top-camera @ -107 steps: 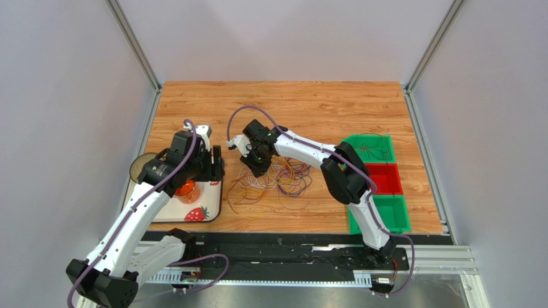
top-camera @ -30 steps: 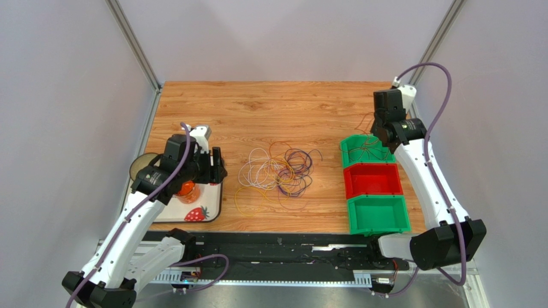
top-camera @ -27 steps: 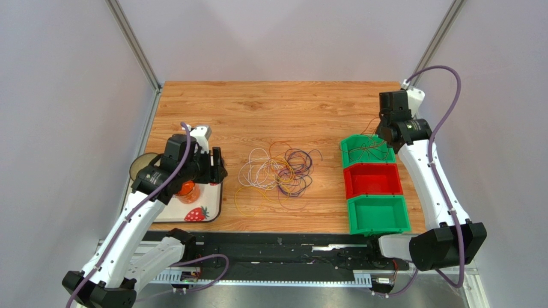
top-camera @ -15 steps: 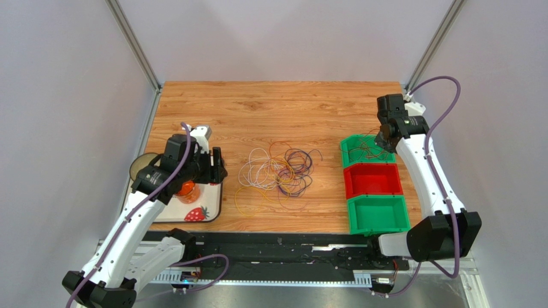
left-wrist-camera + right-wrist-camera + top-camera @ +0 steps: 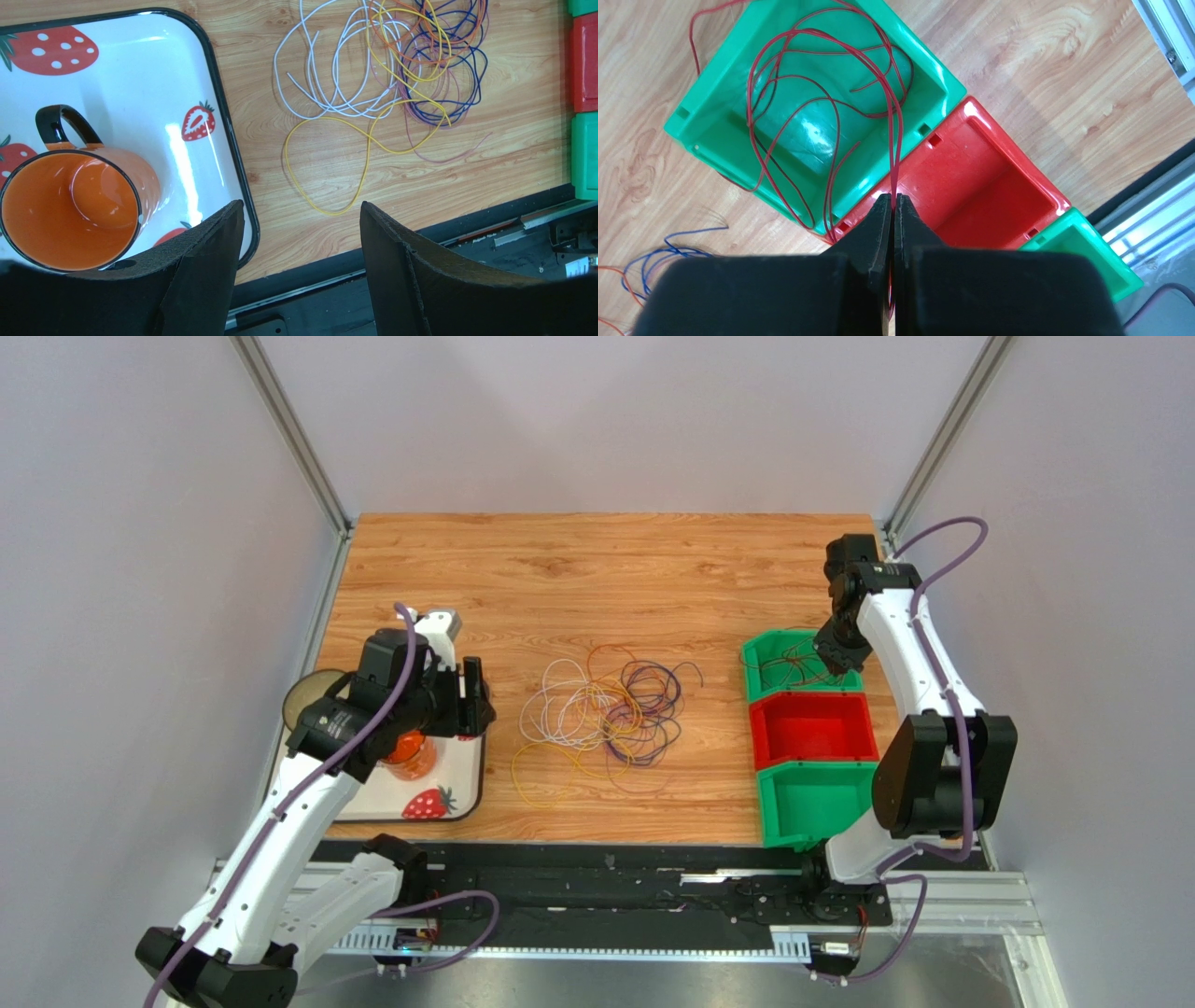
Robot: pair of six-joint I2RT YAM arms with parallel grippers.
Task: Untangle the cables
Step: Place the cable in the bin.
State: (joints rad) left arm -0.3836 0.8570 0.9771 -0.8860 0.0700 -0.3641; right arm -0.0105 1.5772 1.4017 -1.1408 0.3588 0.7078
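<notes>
While the right gripper [image 5: 893,200] has its fingers pressed together on a red cable [image 5: 898,147] looping into the far green bin [image 5: 934,77], the left gripper [image 5: 300,210] hangs wide apart, holding nothing, over the strawberry tray [image 5: 140,63] and orange mug [image 5: 70,210]. Purple, orange, yellow and white cables [image 5: 610,714] lie tangled mid-table [image 5: 561,574].

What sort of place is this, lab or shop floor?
Most likely a lab test cell: blank grey walls on aluminium posts enclose a wooden tabletop, with staged props: green and red bins, a strawberry tray, tangled cables.
</notes>
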